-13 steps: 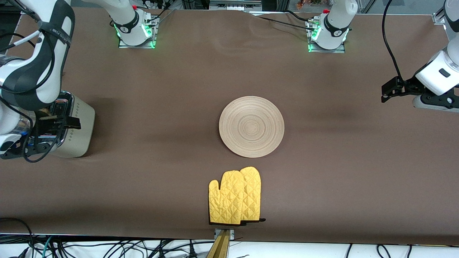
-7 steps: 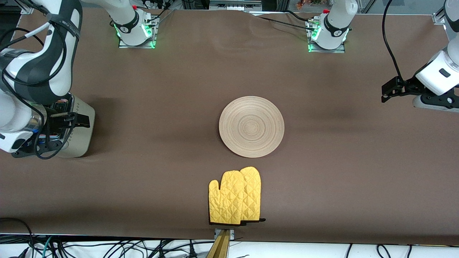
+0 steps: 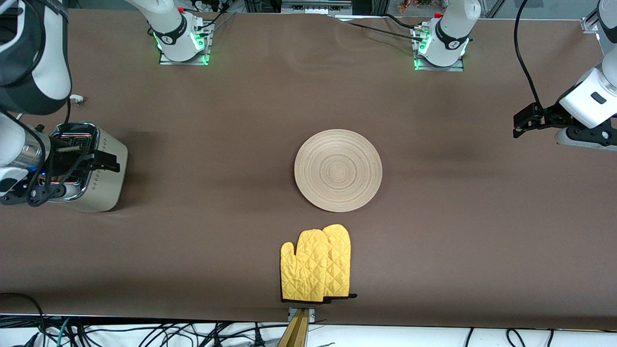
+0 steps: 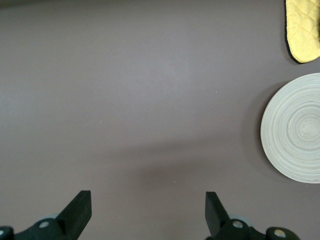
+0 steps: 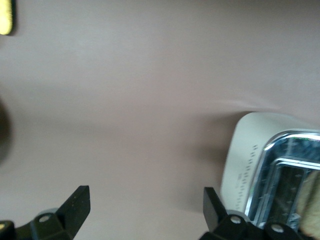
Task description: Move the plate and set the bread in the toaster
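Observation:
The round beige plate (image 3: 337,170) lies bare in the middle of the table, and the left wrist view shows it too (image 4: 295,127). The cream toaster (image 3: 99,180) with its chrome top stands at the right arm's end. Over its edge on the plate's side my right gripper (image 3: 107,162) hangs open and holds nothing (image 5: 145,200). In the right wrist view a tan speckled edge, seemingly the bread (image 5: 312,205), stands in a slot of the toaster (image 5: 250,160). My left gripper (image 3: 518,125) waits open over the table at the left arm's end (image 4: 147,202).
A pair of yellow oven mitts (image 3: 315,264) lies nearer to the front camera than the plate, close to the table's edge; the left wrist view catches it too (image 4: 302,27). A small white object (image 3: 77,100) lies on the cloth near the toaster.
The right arm has risen and drawn back from over the toaster, uncovering more of its chrome top. Its open gripper shifted slightly toward the plate. The left arm stayed still.

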### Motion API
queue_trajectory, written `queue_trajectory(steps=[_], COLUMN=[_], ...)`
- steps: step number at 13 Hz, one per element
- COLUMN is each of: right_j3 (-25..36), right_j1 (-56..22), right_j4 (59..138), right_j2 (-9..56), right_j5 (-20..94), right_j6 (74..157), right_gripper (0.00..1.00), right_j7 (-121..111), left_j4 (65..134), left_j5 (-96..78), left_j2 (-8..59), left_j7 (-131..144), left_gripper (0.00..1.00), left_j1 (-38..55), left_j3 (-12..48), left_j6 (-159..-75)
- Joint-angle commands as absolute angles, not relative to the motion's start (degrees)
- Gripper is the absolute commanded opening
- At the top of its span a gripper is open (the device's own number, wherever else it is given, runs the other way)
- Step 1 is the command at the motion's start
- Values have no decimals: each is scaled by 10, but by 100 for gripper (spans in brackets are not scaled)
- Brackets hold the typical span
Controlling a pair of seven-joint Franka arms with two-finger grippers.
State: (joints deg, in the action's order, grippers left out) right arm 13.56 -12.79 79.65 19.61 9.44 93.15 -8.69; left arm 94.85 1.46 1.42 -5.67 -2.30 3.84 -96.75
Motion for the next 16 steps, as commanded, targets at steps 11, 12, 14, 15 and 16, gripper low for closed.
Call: queue_trajectory(steps=[11, 12, 14, 15, 16], right_j3=[-4, -5, -8, -22, -27], right_j1=[18, 19, 19, 19, 22], right_j4=[958, 958, 961, 961, 961], right_j2=[28, 27, 23, 23, 22], right_j5=[11, -2, -18, -33, -36], right_j6=[1012, 1009, 999, 998, 996], right_gripper=[100, 100, 100, 100, 100], right_j7=[-67, -68, -68, -68, -68], left_j4=[933, 933, 933, 933, 933], left_j5=[24, 25, 24, 25, 25], left_j2=[18, 18, 18, 18, 18], left_j7=[-60, -59, -62, -62, -62], left_gripper=[100, 100, 100, 100, 100], left_j1=[-21, -19, -19, -19, -19], left_j3=[45, 46, 43, 45, 46], left_j6=[-957, -955, -955, -955, -957])
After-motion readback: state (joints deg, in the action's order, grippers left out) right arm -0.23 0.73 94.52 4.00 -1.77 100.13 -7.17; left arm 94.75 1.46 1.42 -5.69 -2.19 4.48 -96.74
